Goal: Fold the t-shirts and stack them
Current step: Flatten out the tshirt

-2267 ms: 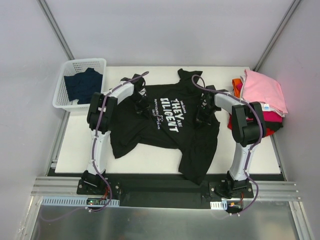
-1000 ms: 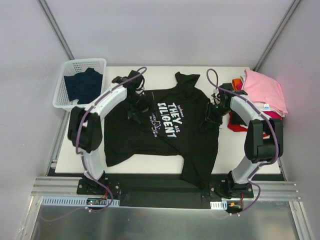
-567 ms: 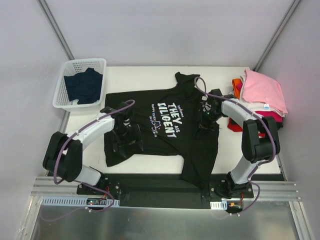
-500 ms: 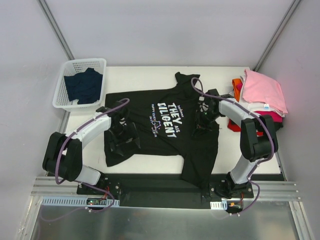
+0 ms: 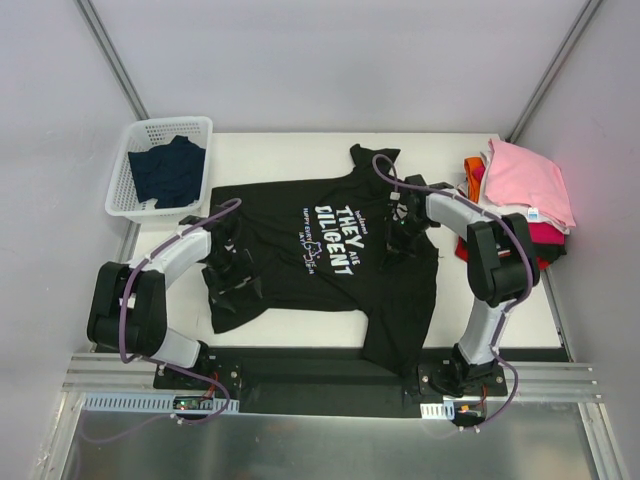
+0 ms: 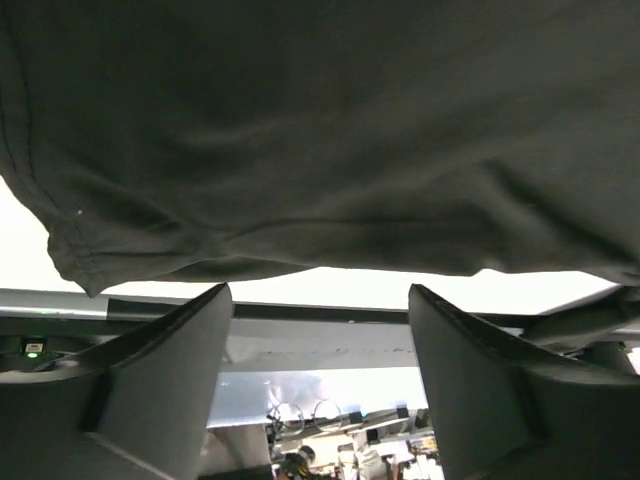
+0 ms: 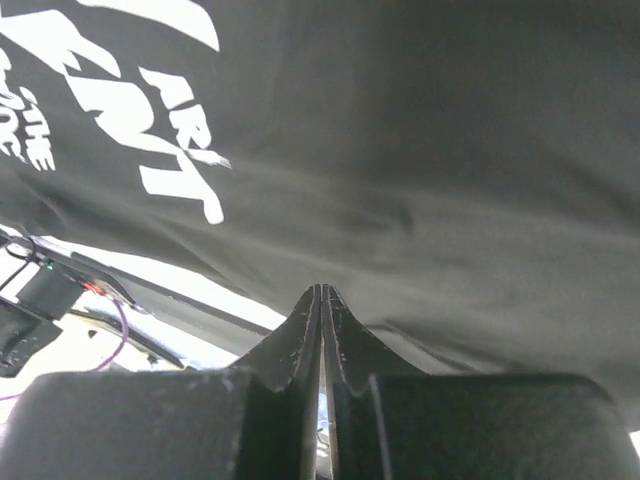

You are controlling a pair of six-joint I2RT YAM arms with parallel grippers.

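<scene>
The black t-shirt [image 5: 290, 285] lies spread face up across the middle of the table [image 5: 300, 145], white lettering [image 5: 335, 235] showing, cloth wrinkled, 1 corner draped over the near table edge. At the shirt's left edge sits the left claw [image 6: 320, 300], fingers apart with nothing between them. On the shirt's right side rests the right claw [image 7: 322, 292], fingers pressed together, tips against the cloth; whether a fold is caught I cannot tell. Right of the shirt is a stack topped by a pink tee [image 5: 525, 180]; far left of it, a white basket [image 5: 120, 200] holds a navy tee [image 5: 165, 170]. This looks like smoothing before the 1st fold; next, both claws need a firm pinch on opposite edges to pull the cloth flat
</scene>
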